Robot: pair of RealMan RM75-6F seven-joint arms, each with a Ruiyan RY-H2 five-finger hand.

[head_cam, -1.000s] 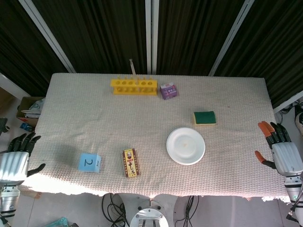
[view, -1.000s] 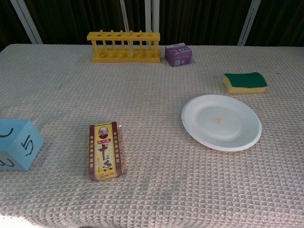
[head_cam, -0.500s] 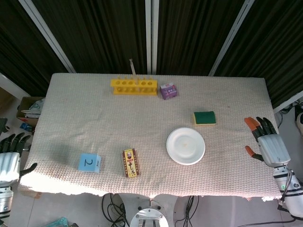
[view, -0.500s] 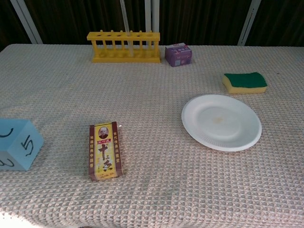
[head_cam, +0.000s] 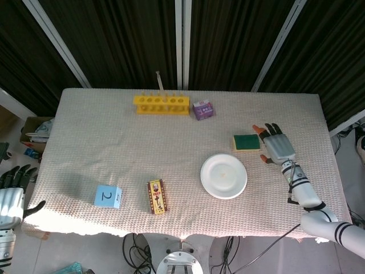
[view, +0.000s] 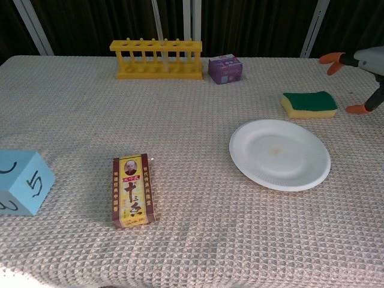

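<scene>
The right robot hand [head_cam: 278, 147] hovers with fingers spread and empty just beside the sponge [head_cam: 246, 142], which lies right of the table's [head_cam: 80, 125] centre; the left robot hand [head_cam: 11, 200] hangs open off the left edge. This looks like the reach toward the sponge; next, the fingers must settle over it and close.

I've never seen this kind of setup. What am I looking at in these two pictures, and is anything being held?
This is a two-armed robot with finger hands at a table under a woven cloth. One picture looks down from its head, the other looks forward from its chest. The right hand hovers open beside the green sponge, holding nothing. The left hand sits off the table's edge, also holding nothing. On the cloth lie a white plate, a small printed box, a blue numbered cube, a yellow tube rack and a purple box.
</scene>
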